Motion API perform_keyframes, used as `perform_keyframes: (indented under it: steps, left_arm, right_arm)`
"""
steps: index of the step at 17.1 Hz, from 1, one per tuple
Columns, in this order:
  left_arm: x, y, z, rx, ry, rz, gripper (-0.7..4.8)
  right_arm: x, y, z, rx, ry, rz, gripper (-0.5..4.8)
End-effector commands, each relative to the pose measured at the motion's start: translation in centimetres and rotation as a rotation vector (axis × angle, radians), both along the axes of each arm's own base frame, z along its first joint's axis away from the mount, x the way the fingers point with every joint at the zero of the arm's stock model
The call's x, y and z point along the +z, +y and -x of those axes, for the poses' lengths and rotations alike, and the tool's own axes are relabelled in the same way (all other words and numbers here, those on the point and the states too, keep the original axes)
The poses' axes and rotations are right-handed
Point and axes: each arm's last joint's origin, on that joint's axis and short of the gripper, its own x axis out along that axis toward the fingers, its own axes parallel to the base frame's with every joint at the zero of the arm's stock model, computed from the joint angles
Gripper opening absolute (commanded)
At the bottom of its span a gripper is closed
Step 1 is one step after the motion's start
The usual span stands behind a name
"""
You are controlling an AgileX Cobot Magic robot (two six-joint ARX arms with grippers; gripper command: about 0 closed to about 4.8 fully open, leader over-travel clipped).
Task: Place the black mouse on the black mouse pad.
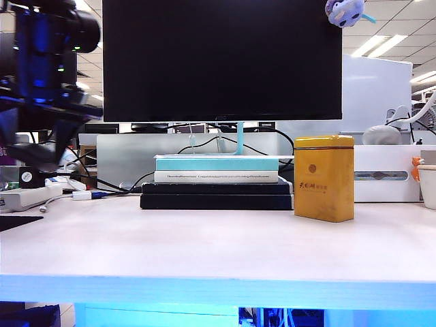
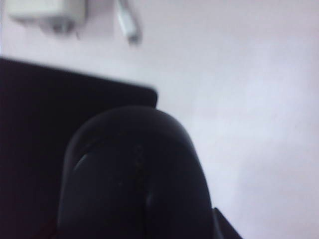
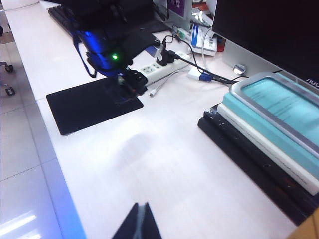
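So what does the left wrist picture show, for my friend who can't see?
A black mouse, held by the left gripper, fills the view just above the corner of a black mouse pad. Around them is a white table, with a blurry white power strip at the far edge.

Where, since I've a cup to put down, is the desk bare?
Bare: the front strip between black mouse pad and yellow tin, before the book stack. Crowded left: power strip, left gripper holding black mouse over the pad. Right gripper hovers above bare desk.
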Motion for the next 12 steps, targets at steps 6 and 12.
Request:
perform_keyframes:
  steps: [6, 12]
  left_arm:
    - [0.1, 6.6, 0.1, 0.153, 0.075, 0.022, 3.05]
    - [-1.6, 9.8, 0.2, 0.220, 0.087, 0.117, 3.05]
  right_arm:
    - [-0.2, 2.7, -1.0, 0.147, -0.036, -0.032, -0.01]
    - [-0.4, 5.1, -1.1, 0.221, -0.070, -0.049, -0.01]
